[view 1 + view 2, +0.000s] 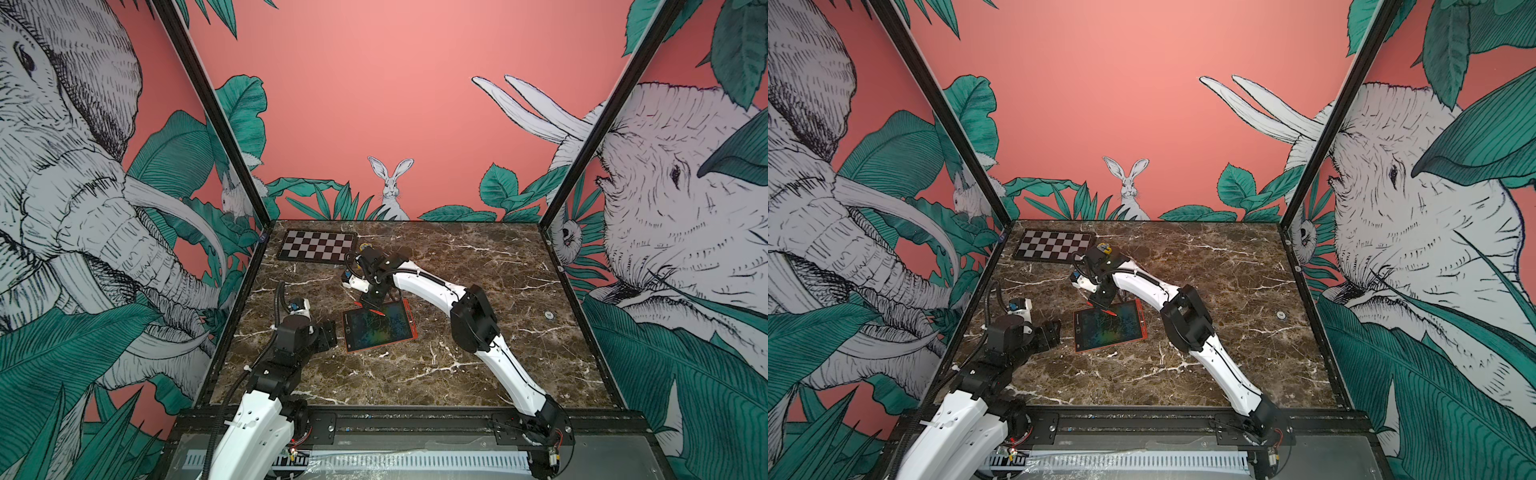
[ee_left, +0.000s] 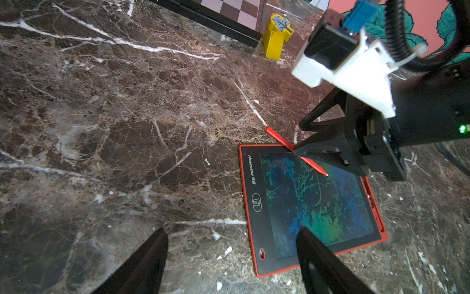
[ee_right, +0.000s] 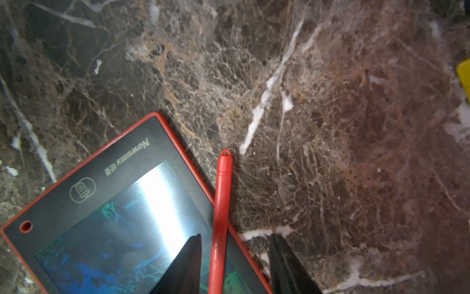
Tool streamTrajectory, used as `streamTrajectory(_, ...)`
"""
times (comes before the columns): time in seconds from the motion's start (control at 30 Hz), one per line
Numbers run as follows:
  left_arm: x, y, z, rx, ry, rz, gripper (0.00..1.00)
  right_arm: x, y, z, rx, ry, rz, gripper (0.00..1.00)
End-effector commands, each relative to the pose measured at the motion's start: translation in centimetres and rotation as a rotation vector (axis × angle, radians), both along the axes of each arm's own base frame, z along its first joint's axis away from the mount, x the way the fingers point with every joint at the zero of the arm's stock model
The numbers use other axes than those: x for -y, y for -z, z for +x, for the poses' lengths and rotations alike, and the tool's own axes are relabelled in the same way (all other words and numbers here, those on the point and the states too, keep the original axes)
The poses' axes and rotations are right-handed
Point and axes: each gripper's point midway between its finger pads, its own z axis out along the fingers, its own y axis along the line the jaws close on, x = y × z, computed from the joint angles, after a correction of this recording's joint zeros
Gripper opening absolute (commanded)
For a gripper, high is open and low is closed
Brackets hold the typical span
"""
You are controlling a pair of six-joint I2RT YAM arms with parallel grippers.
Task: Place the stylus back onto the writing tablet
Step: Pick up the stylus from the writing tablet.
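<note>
Hanging just above the upper left corner of the writing tablet [image 1: 380, 330], the right tool [image 3: 235, 236] has its two black jaws parted. The stylus [image 3: 221, 203] runs down the gap between them, and a little space shows on either side, so the jaws grip nothing. The thin red stylus lies slantwise across the tablet's orange-red frame. Its pointed end is on the dark screen among the blue, green and yellow scribbles, and its looped end pokes out past the frame over the marble worktop [image 1: 457, 353]. In both top views the tablet sits flat a little left of centre, slightly askew. The left tool [image 2: 232, 230] is just beside the tablet's left edge without touching it. Its jaws stand wide apart with nothing between them, as the left wrist view makes plain. A black-and-white chessboard [image 1: 318, 246] lies toward the upper left of the worktop, well apart from the tablet. A small yellow block [image 2: 276, 40] stands just beside the board's corner.
</note>
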Motion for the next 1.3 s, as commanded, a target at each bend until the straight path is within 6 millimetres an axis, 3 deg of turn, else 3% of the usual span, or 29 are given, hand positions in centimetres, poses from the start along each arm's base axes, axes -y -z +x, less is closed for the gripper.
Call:
streamTrajectory(0.0,-0.3,1.0,-0.4,-0.022,-0.013,0.014,0.82,0.1,0.9,-0.6,-0.040,-0.002,-0.018,0.45)
streamTrajectory(0.93,-0.2,1.1,-0.4,-0.025,-0.010,0.006,0.82,0.2,3.5,-2.2,-0.079,-0.036,-0.096,0.30)
streamTrajectory(1.07,-0.2,1.2,-0.4,-0.025,-0.009,0.008,0.82,0.5,4.3,-2.3,-0.081,-0.028,-0.121,0.21)
streamTrajectory(1.27,-0.2,1.2,-0.4,-0.024,-0.010,0.007,0.82,0.7,3.5,-1.8,-0.056,0.004,-0.127,0.11)
